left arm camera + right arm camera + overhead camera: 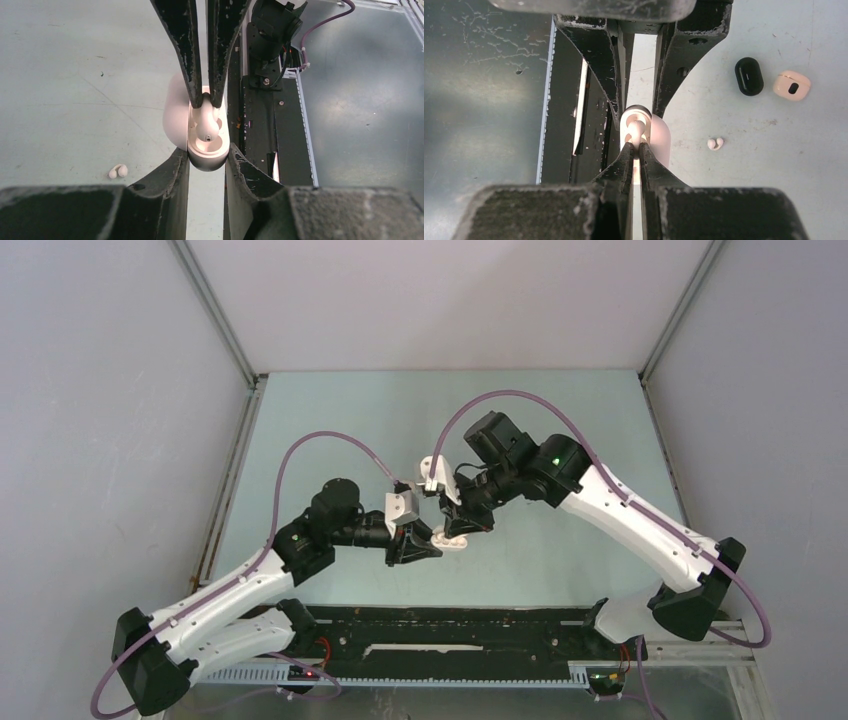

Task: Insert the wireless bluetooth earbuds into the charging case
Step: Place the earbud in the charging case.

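A white pebble-shaped charging case (206,159) is held open above the table, its lid (172,115) swung to the left. My left gripper (207,150) is shut on the case's base, one finger on each side. My right gripper (635,145) is shut on a white earbud (636,129) and holds it in the case's open well; it shows there in the left wrist view (206,126), between the right gripper's fingers (187,60). In the top view both grippers meet at the case (452,543) above mid-table. A second white earbud (715,144) lies loose on the table below.
A black case (749,76) and a beige case (792,85) lie on the table beyond the loose earbud (118,171). The black rail (460,630) with the arm bases runs along the near edge. Grey walls enclose the pale green table (330,420).
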{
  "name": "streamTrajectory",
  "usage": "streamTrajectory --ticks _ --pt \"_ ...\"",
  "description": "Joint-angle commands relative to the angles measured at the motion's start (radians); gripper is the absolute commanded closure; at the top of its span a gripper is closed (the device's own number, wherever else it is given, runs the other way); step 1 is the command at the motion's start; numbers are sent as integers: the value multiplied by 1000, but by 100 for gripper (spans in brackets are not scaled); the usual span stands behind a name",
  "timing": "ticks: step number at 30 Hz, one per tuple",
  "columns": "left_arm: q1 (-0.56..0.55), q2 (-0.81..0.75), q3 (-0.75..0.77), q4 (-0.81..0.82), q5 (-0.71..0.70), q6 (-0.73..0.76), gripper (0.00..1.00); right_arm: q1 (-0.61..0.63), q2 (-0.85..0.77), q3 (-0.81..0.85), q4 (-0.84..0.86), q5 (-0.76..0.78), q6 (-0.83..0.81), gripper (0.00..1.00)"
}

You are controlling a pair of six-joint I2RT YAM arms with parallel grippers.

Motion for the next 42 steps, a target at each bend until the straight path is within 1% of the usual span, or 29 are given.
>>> streamTrajectory --ticks 1,19,25,30,36,42 --pt "-6 -19 0 19 13 23 100 14 8 18 1 26 -11 100" --pt "-6 -18 2 20 12 13 100 49 47 32 -3 50 -16 100" --pt "-5 -11 4 17 12 7 100 51 42 37 1 55 -5 89" --pt "-6 -10 6 16 6 7 100 50 23 35 -4 51 -3 82" --pt "-6 -9 5 14 5 7 100 42 -9 29 -5 42 -5 78" --pt "-6 -7 7 14 2 6 100 25 -33 30 -12 20 -8 77"
